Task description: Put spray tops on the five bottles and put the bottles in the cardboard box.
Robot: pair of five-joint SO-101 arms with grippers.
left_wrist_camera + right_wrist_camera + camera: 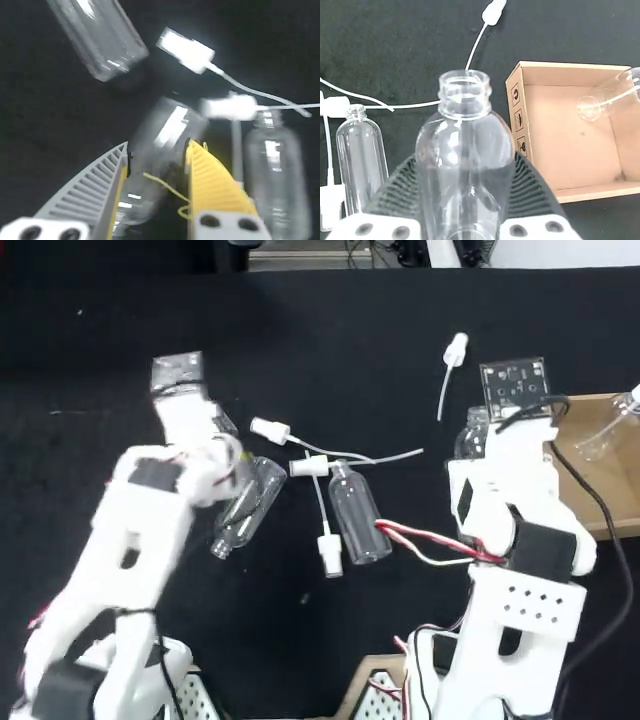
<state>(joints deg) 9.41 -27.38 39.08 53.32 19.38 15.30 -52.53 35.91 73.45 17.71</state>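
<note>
Loose bottles and spray tops crowd the middle; open mat lies beyond.

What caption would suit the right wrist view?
Right gripper holds an uncapped clear bottle upright, the cardboard box waiting nearby.

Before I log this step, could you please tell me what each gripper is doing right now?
Left gripper: part open at the lying bottle.
Right gripper: closed on the uncapped bottle, held upright.
</note>
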